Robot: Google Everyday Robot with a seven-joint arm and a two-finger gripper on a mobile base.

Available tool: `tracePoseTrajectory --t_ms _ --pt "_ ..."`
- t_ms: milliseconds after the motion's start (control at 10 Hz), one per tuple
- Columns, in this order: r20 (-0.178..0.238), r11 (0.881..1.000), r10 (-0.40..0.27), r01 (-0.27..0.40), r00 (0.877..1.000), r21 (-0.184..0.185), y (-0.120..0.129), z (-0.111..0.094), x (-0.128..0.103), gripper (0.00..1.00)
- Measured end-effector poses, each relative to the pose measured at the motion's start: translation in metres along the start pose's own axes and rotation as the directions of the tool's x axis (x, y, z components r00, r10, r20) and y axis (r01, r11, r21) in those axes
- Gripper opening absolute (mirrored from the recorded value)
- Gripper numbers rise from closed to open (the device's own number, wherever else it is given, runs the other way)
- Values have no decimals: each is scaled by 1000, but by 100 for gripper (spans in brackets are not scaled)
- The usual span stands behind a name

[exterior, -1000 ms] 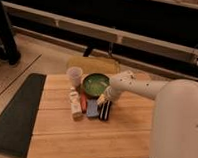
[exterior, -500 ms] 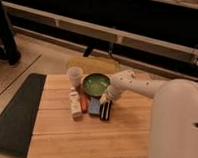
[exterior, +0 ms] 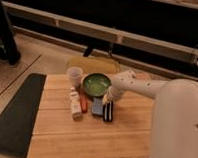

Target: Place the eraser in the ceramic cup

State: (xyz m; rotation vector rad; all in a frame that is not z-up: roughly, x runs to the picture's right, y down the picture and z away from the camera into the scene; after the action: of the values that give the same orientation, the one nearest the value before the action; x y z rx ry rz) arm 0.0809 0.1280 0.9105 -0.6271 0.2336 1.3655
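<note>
The eraser, a flat black block with pale stripes, lies on the wooden table just right of the blue pad. The ceramic cup, small and pale, stands at the table's back left, beside the green bowl. My gripper hangs at the end of the white arm, directly above the eraser's far end and next to the bowl's right rim.
A white bottle and an orange carrot-like thing lie left of the blue pad. A yellow flat object lies behind the bowl. A dark mat covers the floor to the left. My white body fills the right.
The gripper has shifted slightly, staying over the eraser's far end. The eraser and blue pad have shifted slightly right; the cup and the other things have not moved.
</note>
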Motion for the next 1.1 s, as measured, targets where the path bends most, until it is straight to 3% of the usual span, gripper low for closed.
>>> tracePoseTrajectory --t_ms 300,700,1100 --pt "4 1000 12 -12 1000 11 4 -8 -1 0" --pt "42 999 24 -26 999 35 20 -37 -15 0" --pt "50 999 20 -21 999 25 51 -61 -20 0"
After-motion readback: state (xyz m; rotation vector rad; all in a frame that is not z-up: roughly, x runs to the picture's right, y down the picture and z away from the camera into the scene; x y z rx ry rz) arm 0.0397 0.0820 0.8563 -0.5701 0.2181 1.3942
